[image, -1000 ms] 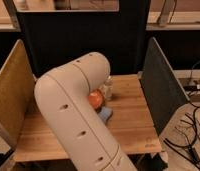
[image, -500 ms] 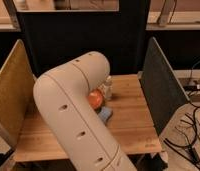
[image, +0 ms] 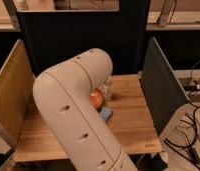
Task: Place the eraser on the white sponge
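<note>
The eraser is hidden behind the arm [image: 73, 115], so I cannot tell where it lies. The sponge [image: 106, 114] shows only 1 pale bluish corner, flat on the table [image: 135, 125], just beside the arm's edge. Right above it, the bowl [image: 96, 99] shows as an orange curve, partly covered by the arm. The cup [image: 108, 88], of clear plastic, stands upright just behind the bowl, to its right.

The gripper is also out of sight, somewhere behind the thick white arm that bends over the middle of the table. Its fingers are clenched, but what they grasp, if anything, I cannot tell.

2 panels stand at the table's sides: a yellow panel [image: 10, 95] on the left and a dark panel [image: 160, 85] on the right. Beyond the dark panel, black cables [image: 185, 137] lie on the floor.
</note>
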